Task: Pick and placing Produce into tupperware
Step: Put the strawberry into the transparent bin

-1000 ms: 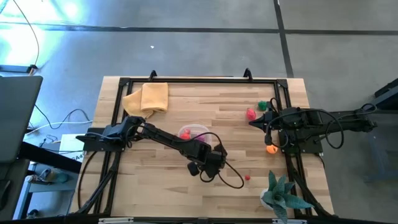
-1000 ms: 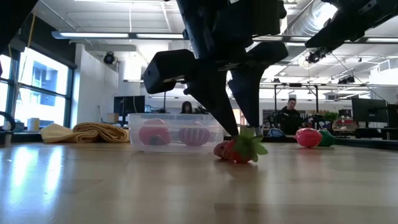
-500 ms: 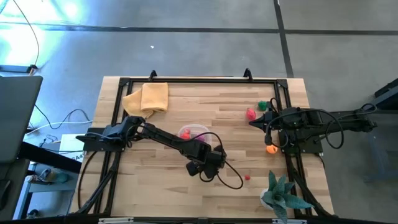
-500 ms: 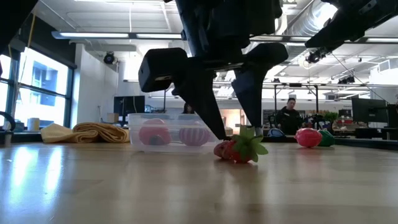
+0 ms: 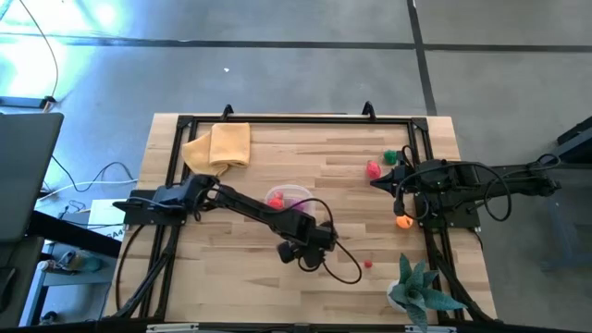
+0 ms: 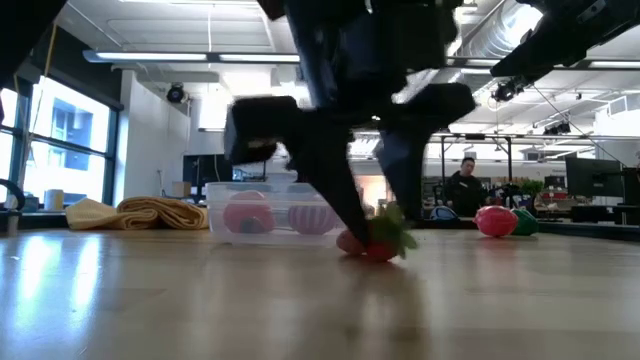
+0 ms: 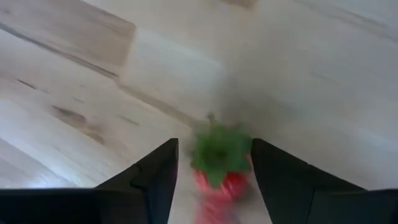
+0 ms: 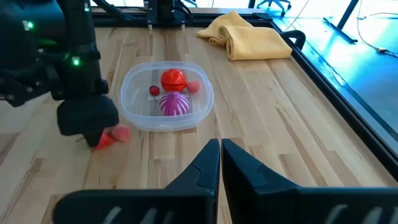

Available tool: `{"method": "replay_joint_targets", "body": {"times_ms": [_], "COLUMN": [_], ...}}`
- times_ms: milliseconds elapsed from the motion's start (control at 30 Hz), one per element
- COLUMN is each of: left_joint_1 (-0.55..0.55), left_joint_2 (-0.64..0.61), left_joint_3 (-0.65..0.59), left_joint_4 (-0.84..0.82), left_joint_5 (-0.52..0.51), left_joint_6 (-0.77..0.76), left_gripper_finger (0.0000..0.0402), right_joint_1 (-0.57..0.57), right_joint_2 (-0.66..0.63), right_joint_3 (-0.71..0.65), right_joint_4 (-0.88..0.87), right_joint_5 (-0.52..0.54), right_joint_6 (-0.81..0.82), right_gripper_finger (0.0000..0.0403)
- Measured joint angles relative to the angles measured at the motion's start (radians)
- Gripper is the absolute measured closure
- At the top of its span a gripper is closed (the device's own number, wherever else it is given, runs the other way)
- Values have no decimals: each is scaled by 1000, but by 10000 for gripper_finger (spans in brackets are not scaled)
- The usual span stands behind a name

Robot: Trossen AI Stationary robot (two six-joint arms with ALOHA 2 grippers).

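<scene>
My left gripper (image 7: pixel 214 177) is over the middle of the table (image 5: pixel 310 250), pointing down, open, with one finger on each side of a red toy strawberry (image 7: pixel 221 165) (image 6: pixel 370 242) that lies on the wood. The clear tub (image 5: pixel 289 196) (image 8: pixel 134 109) stands just beyond it and holds a red piece (image 8: pixel 173 79), a purple striped piece (image 8: pixel 175 104) and small red ones. My right gripper (image 5: pixel 381 180) (image 8: pixel 221 152) waits at the table's right side, shut and touching nothing. More produce lies near it: red (image 5: pixel 373 168), green (image 5: pixel 391 156) and orange (image 5: pixel 403 221). My left gripper comes at the strawberry from above, pointing down, with the fruit between its two fingers. One finger (image 7: pixel 277 180) lies against the edge of the green leaf cap (image 7: pixel 242 149); the other finger (image 7: pixel 155 180) stands a little off it. The strawberry rests on the table.
A folded yellow cloth (image 5: pixel 222 145) lies at the far left corner. A teal potted plant (image 5: pixel 416 289) stands at the near right edge. A tiny red piece (image 5: pixel 367 265) lies to the right of my left gripper. A black frame (image 5: pixel 296 118) borders the table.
My left gripper has come down a little lower over the strawberry. The strawberry has slid slightly toward the table's left along the wood.
</scene>
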Motion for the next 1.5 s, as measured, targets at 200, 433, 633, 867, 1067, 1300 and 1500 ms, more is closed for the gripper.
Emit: {"method": "replay_joint_targets", "body": {"times_ms": [200,433,633,867,1067,1300,1500], "left_joint_1": [0,0,0,2,2,6,6], "left_joint_2": [8,8,8,9,10,10,10], "left_joint_3": [0,-1,-1,-1,-1,-1,-1], "left_joint_4": [6,-5,-5,-13,-14,-8,-3], "left_joint_5": [-8,-12,-11,-8,-4,-3,-3], "left_joint_6": [12,15,16,14,-5,-11,-12], "left_gripper_finger": [212,212,211,211,212,247,266], "right_joint_1": [0,0,0,0,0,0,0], "right_joint_2": [0,0,0,0,0,0,0], "right_joint_3": [0,0,0,0,0,0,0], "right_joint_4": [0,-1,-1,0,0,0,0], "right_joint_5": [0,0,0,0,0,0,0], "right_joint_6": [0,0,0,0,0,0,0], "right_gripper_finger": [394,394,394,394,394,394,394]}}
